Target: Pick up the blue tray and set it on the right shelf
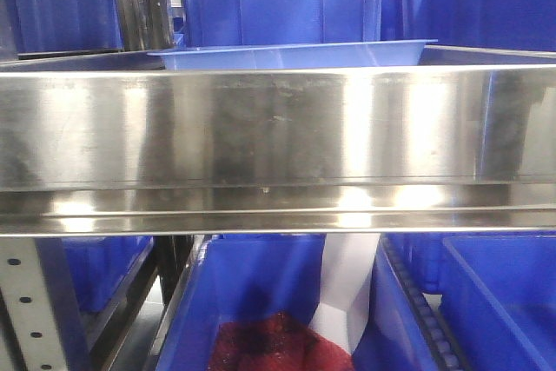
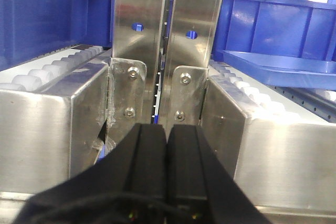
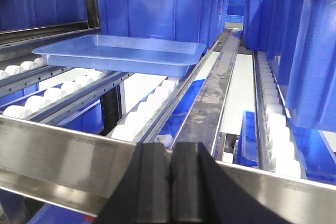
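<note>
The left gripper [image 2: 167,132] and right gripper [image 3: 170,153] each show matte black jaws pressed together, holding nothing. Beyond them, the glossy, shallow blue tray [image 3: 123,53] rests on white rollers [image 3: 142,116] of the stainless-steel right shelf [image 1: 278,128], before a deep blue bin [image 3: 157,11].

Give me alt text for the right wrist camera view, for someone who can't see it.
A shallow light-blue tray sits empty on white rollers of a steel rack shelf, with deep blue bins behind it and to the right. At the bottom, the right gripper is shut, holding nothing, just short of the shelf's front edge.
</note>
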